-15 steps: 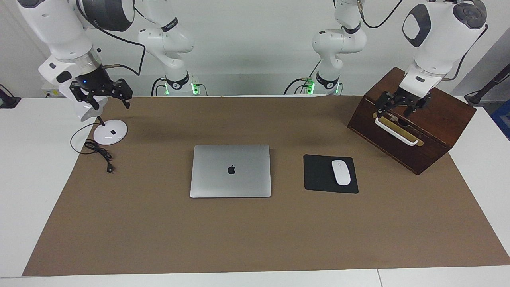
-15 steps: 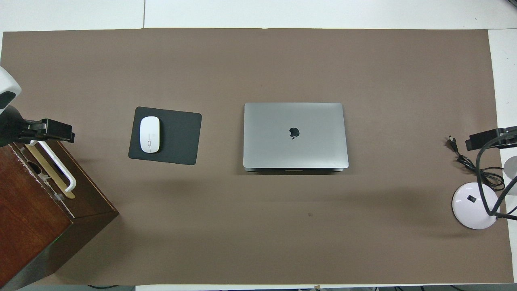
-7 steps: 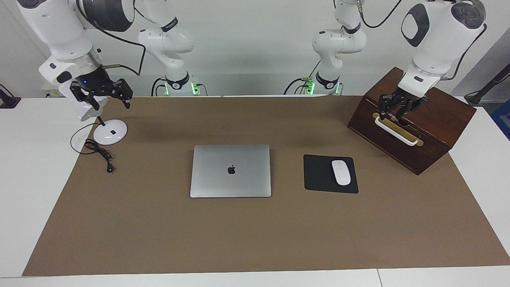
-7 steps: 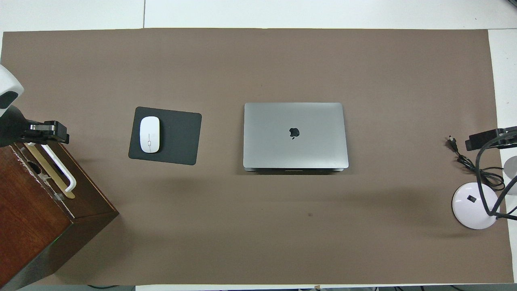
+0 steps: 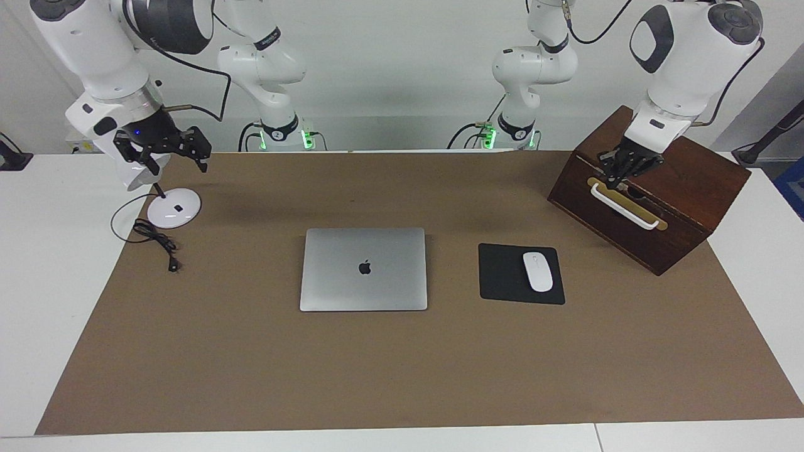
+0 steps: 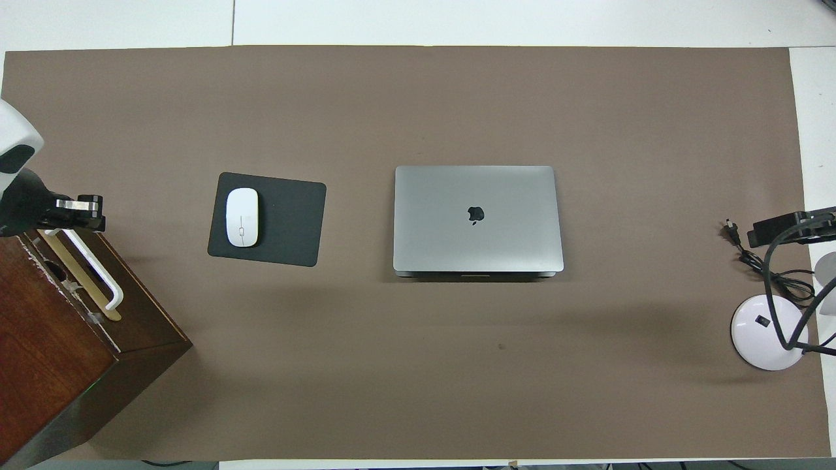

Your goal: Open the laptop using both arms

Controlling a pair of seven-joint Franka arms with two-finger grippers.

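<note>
The laptop [image 5: 364,269] [image 6: 477,219] lies closed and flat in the middle of the brown mat, its dark logo facing up. Neither gripper touches it. My left gripper [image 5: 614,179] [image 6: 83,212] is shut with nothing in it. It hangs over the wooden box at the left arm's end of the table, just above one end of the box's white handle. My right gripper [image 5: 174,160] [image 6: 790,225] stands open in the air over the desk lamp at the right arm's end of the table.
A dark wooden box [image 5: 691,182] with a white handle [image 5: 625,206] sits at the left arm's end. A black mouse pad [image 5: 499,276] with a white mouse [image 5: 537,271] lies beside the laptop. A white lamp base [image 5: 174,208] and a black cable [image 5: 157,242] are at the right arm's end.
My left gripper's fingers have gone from wide open to shut above the box's handle. My right gripper has shifted only slightly. The laptop has not moved.
</note>
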